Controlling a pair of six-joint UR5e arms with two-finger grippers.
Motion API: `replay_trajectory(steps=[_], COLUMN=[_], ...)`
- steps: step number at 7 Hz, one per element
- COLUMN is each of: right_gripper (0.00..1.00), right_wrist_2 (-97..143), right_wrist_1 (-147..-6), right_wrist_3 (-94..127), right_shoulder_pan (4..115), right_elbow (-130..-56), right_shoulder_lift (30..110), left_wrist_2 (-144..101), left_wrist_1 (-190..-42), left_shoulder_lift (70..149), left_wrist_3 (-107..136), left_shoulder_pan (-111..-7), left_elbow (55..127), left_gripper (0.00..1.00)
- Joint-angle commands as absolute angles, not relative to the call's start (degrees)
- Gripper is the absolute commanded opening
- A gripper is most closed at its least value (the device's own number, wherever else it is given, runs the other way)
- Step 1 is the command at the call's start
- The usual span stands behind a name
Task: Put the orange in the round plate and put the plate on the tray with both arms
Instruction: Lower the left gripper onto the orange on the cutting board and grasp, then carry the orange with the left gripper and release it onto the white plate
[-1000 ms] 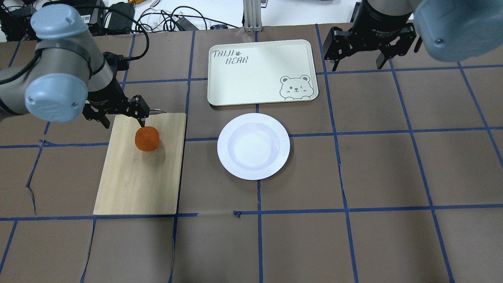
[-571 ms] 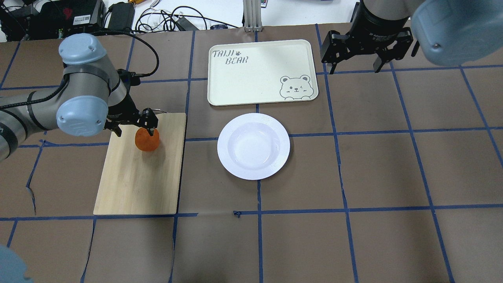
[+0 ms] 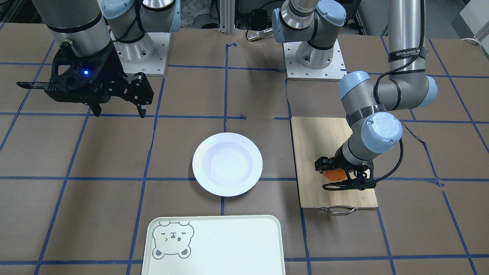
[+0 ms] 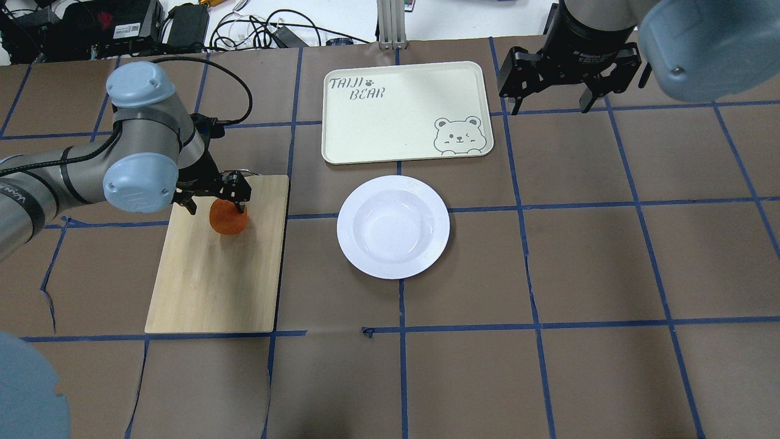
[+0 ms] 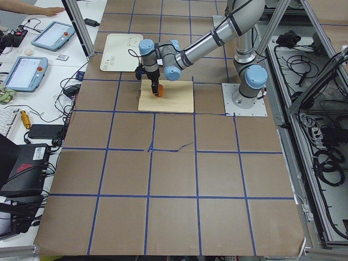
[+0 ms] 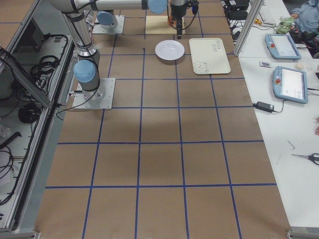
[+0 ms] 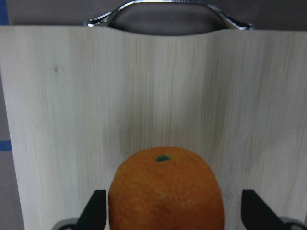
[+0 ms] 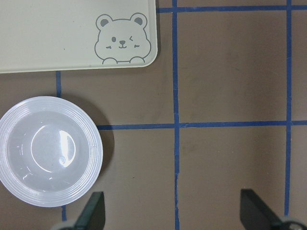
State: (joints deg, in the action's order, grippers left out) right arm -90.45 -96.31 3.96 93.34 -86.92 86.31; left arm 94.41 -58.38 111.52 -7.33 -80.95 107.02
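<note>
The orange (image 4: 230, 222) rests on the far part of a bamboo cutting board (image 4: 213, 280). My left gripper (image 4: 218, 208) has come down over it and is open, one finger on each side of the fruit. In the left wrist view the orange (image 7: 165, 191) fills the space between the two black fingertips (image 7: 97, 211), with a small gap on the right side. The round plate (image 4: 348, 227) sits empty at the table's middle, and the tray (image 4: 402, 116) lies just beyond it. My right gripper (image 4: 553, 107) hangs open in the air to the right of the tray, holding nothing.
The cutting board's metal handle (image 7: 168, 12) points to the far side. Brown paper with a blue tape grid covers the table (image 4: 548, 274). Cables and boxes (image 4: 183, 24) lie beyond the far edge. A person's hand (image 5: 46, 10) rests on the side bench.
My left arm moved almost straight down, bringing the open fingers from above the orange to either side of it. The right gripper barely shifted.
</note>
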Motion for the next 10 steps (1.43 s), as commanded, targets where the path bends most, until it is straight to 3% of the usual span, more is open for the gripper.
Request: replay_trajectory(steps=[1,2,6,10], right_gripper=[1.0,1.0,1.0,1.0], right_wrist_2=[-90.7,-90.7,-90.53,-90.7], right_wrist_1=[-96.33,-96.33,-98.09,-97.74], right_wrist_3=[3.78,3.87,3.34,3.34], right_shoulder_pan=[93.17,93.16,90.27,90.26], right_elbow=[-86.92,-86.92,-86.92,-87.01], right_shoulder_lift=[86.22,86.22,85.61,85.08], left_wrist_2=[94.39,94.22,87.56,81.04], left_wrist_1=[-57.83,-57.75,-61.79,-60.38], left_shoulder_lift=[112.15,112.06,111.7,114.68], left_wrist_3=[-7.64,-7.04,11.44,30.05], left_shoulder_pan=[-81.03,-81.04,-89.61,-103.23], left_elbow=[106.96,106.18,94.15,94.39], left_gripper=[0.12,0.0,0.0,0.0])
